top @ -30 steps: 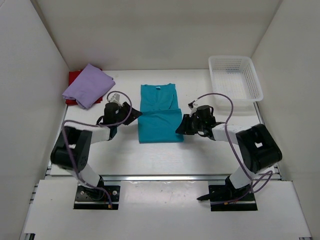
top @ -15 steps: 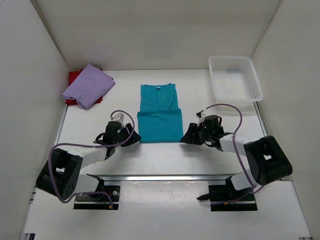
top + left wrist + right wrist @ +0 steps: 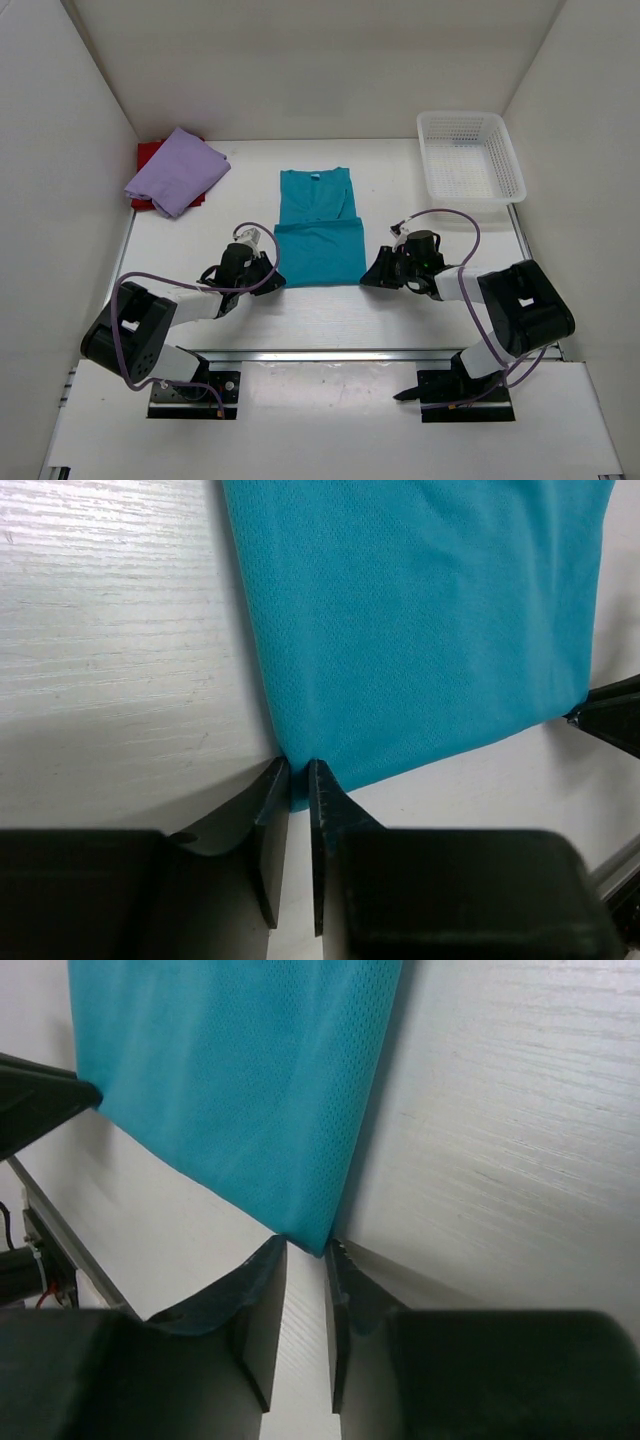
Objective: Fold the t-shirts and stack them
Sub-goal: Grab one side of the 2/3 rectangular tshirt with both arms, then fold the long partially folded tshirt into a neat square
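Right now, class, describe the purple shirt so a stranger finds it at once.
Start at the table's far left corner. Two shirts lie stacked there; the lavender t-shirt is the top one. It covers a red t-shirt, while the teal t-shirt lies apart at mid-table.

White table (image 3: 330, 310), teal t-shirt (image 3: 318, 230), red t-shirt (image 3: 148, 153), mesh basket (image 3: 470, 160)

Teal t-shirt (image 3: 420, 630) is matt mesh-knit cloth; table (image 3: 100, 630) grained, white.

Teal t-shirt (image 3: 318, 235) lies flat, half-folded, centre; folded lavender t-shirt (image 3: 176, 170) rests on red t-shirt (image 3: 148, 153) far left.
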